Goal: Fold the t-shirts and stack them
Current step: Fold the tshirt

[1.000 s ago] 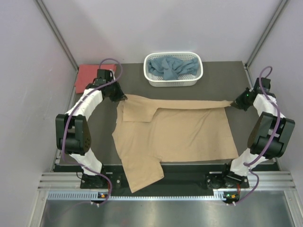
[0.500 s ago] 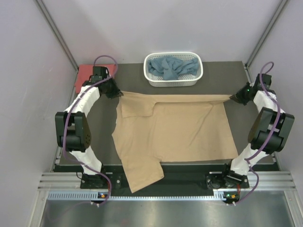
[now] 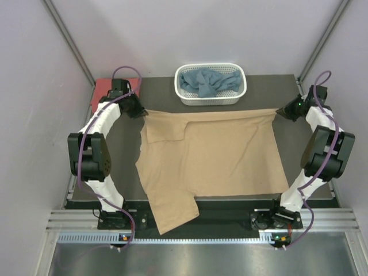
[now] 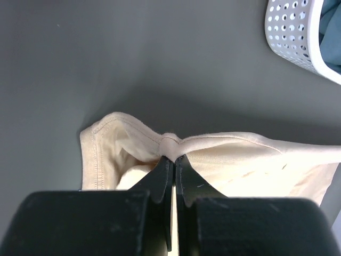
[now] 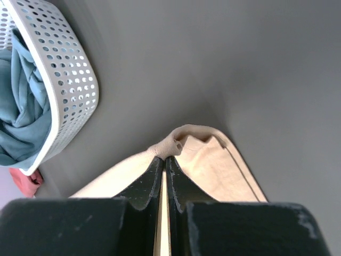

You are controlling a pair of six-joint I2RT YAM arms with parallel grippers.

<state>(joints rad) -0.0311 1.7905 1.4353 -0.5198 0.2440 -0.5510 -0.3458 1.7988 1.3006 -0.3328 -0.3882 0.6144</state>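
A tan t-shirt (image 3: 215, 152) lies spread over the dark table, one sleeve hanging past the near edge. My left gripper (image 3: 140, 112) is shut on the shirt's far left corner (image 4: 171, 144), and my right gripper (image 3: 280, 112) is shut on its far right corner (image 5: 173, 144). The far hem runs taut and straight between them. A dusty blue t-shirt (image 3: 208, 81) lies crumpled in the white basket (image 3: 210, 100). A coral-red t-shirt (image 3: 103, 92) rests at the table's far left corner, partly hidden behind my left arm.
The white lattice basket stands at the far middle of the table, just beyond the stretched hem; its wall (image 4: 298, 37) shows at upper right in the left wrist view and at upper left (image 5: 69, 74) in the right wrist view. Walls close in both sides.
Both grippers have carried the tan shirt's far edge away from the arm bases toward the basket, and the sagging fold still hangs below that edge at the left.
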